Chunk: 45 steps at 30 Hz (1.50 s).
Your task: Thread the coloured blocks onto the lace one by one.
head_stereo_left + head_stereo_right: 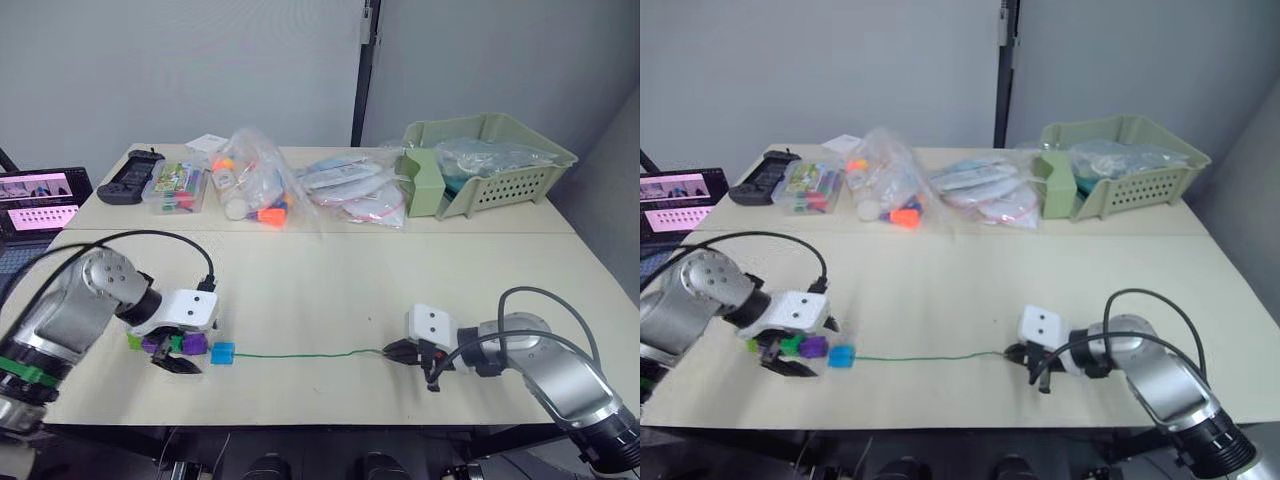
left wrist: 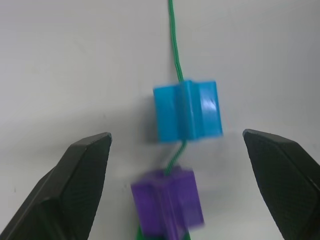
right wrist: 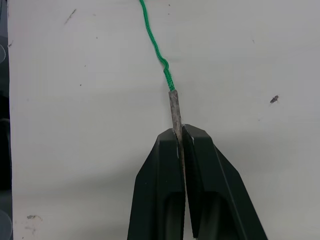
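On the left side of the table point(image 1: 330, 290), the left gripper point(image 1: 178, 357) sits low over a little bunch of blocks. Its two black fingers point(image 2: 75, 180) are spread wide, and they hold nothing. Between them lie a purple block point(image 2: 167, 205) and a blue block point(image 2: 187, 111). The green lace point(image 1: 300, 354) runs through both of them, so these two look already threaded. A bit of green shows just behind the purple one, but it is too hidden to tell what it is.

From the blue block, the lace lies in a nearly straight line across the table toward the right. It looks thin, soft and floppy, so it would bend if pushed.

At the far end is the pale stiff tip point(image 3: 175, 110). The right gripper point(image 1: 400, 352) has its fingers pinched tight on this tip. That looks like the best place to hold, because the hard tip can poke through a hole.

The blocks look small, light and smooth. They could slide or tip over easily, so grabbing one by its flat sides seems safest.
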{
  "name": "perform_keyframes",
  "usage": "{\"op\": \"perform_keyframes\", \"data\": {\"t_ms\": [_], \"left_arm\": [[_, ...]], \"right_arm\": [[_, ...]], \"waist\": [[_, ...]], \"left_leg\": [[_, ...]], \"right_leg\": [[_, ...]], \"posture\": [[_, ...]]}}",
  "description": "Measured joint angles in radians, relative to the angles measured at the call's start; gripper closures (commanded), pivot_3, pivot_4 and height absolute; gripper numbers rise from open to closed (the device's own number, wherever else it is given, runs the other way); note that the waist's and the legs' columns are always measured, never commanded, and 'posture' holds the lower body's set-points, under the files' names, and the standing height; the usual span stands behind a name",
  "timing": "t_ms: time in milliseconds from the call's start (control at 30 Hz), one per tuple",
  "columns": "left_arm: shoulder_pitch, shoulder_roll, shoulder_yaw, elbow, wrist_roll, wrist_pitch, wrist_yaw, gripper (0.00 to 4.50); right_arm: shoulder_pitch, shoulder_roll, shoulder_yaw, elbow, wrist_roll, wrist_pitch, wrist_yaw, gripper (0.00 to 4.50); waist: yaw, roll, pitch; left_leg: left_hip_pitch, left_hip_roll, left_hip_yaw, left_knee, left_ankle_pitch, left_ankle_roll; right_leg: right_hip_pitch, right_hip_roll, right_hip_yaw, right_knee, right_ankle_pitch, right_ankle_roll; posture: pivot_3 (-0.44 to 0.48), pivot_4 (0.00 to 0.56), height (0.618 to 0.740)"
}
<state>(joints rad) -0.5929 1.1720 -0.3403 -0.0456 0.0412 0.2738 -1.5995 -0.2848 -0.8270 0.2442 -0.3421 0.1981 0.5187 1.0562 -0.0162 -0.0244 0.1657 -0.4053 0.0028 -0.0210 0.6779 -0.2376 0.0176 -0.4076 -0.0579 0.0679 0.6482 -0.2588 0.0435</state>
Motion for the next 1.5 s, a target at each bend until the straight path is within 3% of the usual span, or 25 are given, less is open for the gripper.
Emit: {"op": "perform_keyframes", "data": {"t_ms": [167,233,367,633,833,1233,1500], "left_arm": [[-0.146,0.005,-0.138,-0.074,0.046,0.188,-0.01,0.07],[-0.194,-0.025,-0.202,-0.095,0.13,0.213,-0.011,0.07],[-0.213,-0.049,-0.259,-0.111,0.188,0.278,-0.011,0.07],[-0.121,-0.076,-0.278,-0.177,0.192,0.412,-0.009,0.07],[-0.072,-0.109,-0.229,-0.2,0.194,0.453,0.042,0.07],[-0.077,-0.16,-0.227,-0.197,0.221,0.464,0.053,0.07],[-0.086,-0.187,-0.226,-0.148,0.238,0.425,0.06,2.53]], "right_arm": [[-0.006,0.026,0.01,0.002,-0.012,-0.001,-0.026,4.5],[-0.005,0.041,0.02,0.003,-0.019,-0.001,-0.036,4.5],[-0.005,0.052,0.025,0.003,-0.023,0.001,-0.047,4.5],[-0.001,0.056,0.025,0.004,-0.029,0.004,-0.064,4.5],[0.016,0.055,0.024,0.004,-0.029,0.008,-0.068,4.5],[0.028,0.047,0.024,-0.004,-0.029,0.009,-0.074,4.5],[0.036,0.04,0.023,-0.019,-0.028,0.014,-0.077,4.5]], "waist": [[0.005,-0.001,0.0],[0.004,-0.001,0.001],[-0.005,-0.001,0.001],[-0.002,-0.001,0.001],[0.007,0.0,0.0],[0.016,0.002,-0.001],[0.013,0.002,-0.001]], "left_leg": [[0.0,-0.001,0.0,0.001,0.0,0.0],[-0.001,-0.001,0.0,0.001,0.0,0.0],[-0.001,0.0,-0.001,0.0,0.0,0.0],[-0.001,0.0,-0.003,0.0,0.0,0.0],[0.003,-0.002,-0.003,0.001,0.0,0.0],[0.005,-0.003,-0.002,0.002,0.0,0.0],[0.005,-0.003,-0.002,0.001,0.0,0.0]], "right_leg": [[0.001,0.0,0.0,0.0,0.0,0.001],[0.001,0.0,0.0,0.0,0.0,0.001],[0.0,0.0,0.0,0.001,0.0,0.001],[0.0,0.0,0.0,0.001,0.0,0.001],[0.004,-0.002,0.0,0.001,0.0,0.001],[0.006,-0.002,0.0,0.001,-0.001,0.001],[0.006,-0.002,0.001,0.0,-0.001,0.001]], "posture": [[0.0,0.15,0.74],[0.0,0.15,0.74],[0.0,0.15,0.74],[0.0,0.15,0.74],[0.0,0.15,0.74],[0.0,0.15,0.74],[0.0,0.15,0.74]]}}
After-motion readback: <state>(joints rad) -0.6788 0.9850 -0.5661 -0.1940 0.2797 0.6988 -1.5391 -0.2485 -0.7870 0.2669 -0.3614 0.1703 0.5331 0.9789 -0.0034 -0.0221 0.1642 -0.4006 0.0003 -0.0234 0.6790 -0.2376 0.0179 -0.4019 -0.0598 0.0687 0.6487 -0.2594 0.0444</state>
